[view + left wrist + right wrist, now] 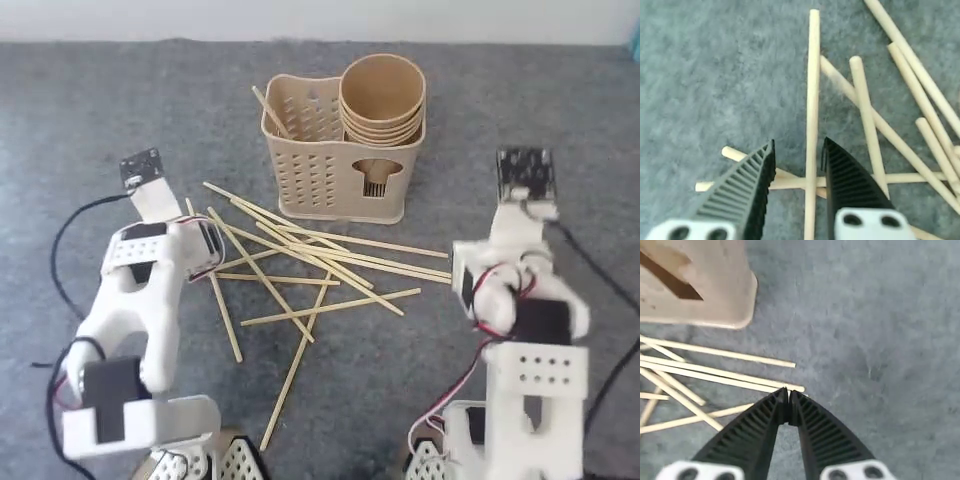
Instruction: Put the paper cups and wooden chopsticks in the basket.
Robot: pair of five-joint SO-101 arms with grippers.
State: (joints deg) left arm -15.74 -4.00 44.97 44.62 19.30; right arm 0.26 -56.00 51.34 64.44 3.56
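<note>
A beige perforated basket (320, 170) stands at the back middle of the grey carpet. A stack of brown paper cups (382, 95) sits in its right side, and one wooden chopstick (272, 110) leans in its left side. Many loose chopsticks (330, 260) lie crossed on the carpet in front of it. My left gripper (798, 145) is open, low over the left end of the pile, with one long chopstick (813, 90) running between its fingers. My right gripper (787, 394) is shut on nothing, well above the carpet by the right ends of several chopsticks (715, 374), near the basket's corner (700, 295).
The left arm (140, 290) and right arm (520, 300) stand at either side of the pile, with cables trailing off them. More chopsticks (867, 115) cross beside the left fingers. Bare carpet lies to the right of the basket.
</note>
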